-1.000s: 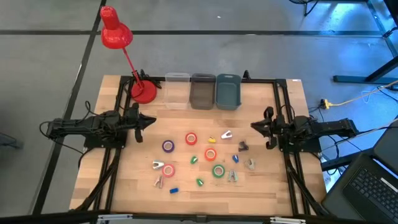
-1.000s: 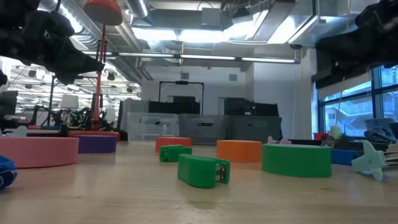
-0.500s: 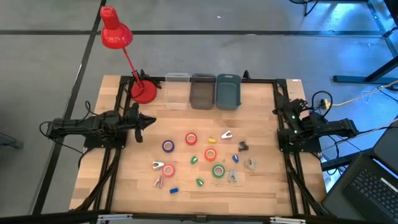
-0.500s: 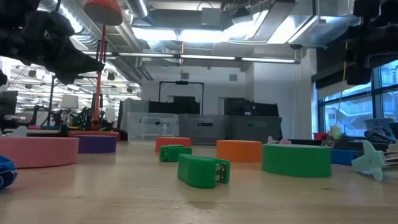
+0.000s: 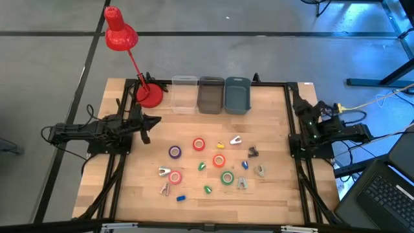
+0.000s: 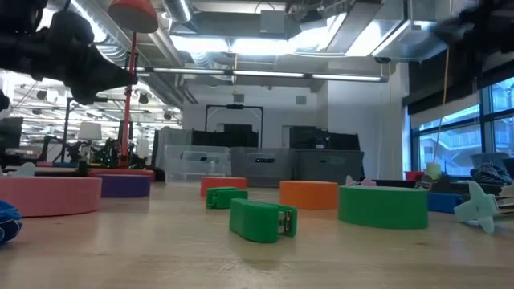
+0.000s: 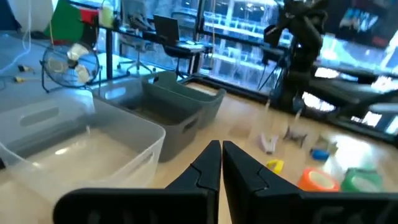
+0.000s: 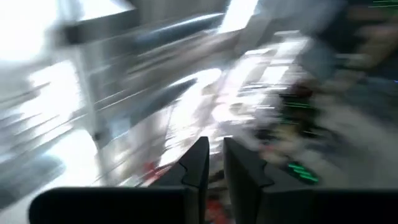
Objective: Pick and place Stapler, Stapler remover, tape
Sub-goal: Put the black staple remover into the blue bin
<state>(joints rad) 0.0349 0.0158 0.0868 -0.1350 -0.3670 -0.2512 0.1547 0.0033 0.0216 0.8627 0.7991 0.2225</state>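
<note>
Two black jointed arms (image 5: pixel 90 134) with trailing black cables, tapered dark fingers (image 7: pixel 205 171).

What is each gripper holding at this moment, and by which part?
Nothing is held. The left gripper is shut with nothing between its jaws, beside the bins. The right gripper is nearly shut, also with nothing in it. The tape rolls lie on the table.

- I see bare bench (image 5: pixel 272 110) between the three bins (image 5: pixel 211 95) at the far edge and the scattered tape rolls (image 5: pixel 198 144) mid-bench; a hand could pass there.
- The red lamp (image 5: pixel 119 35) stands at the far left corner, its stem leaning over that corner.
- The left hand (image 5: pixel 155 120), shut, hangs over the bench's left side, near the lamp's base.
- The right hand (image 5: pixel 299 105) sits over the right rail, clear of the clutter.
- The near strip of bench, in front of the small pieces, lies bare.
</note>
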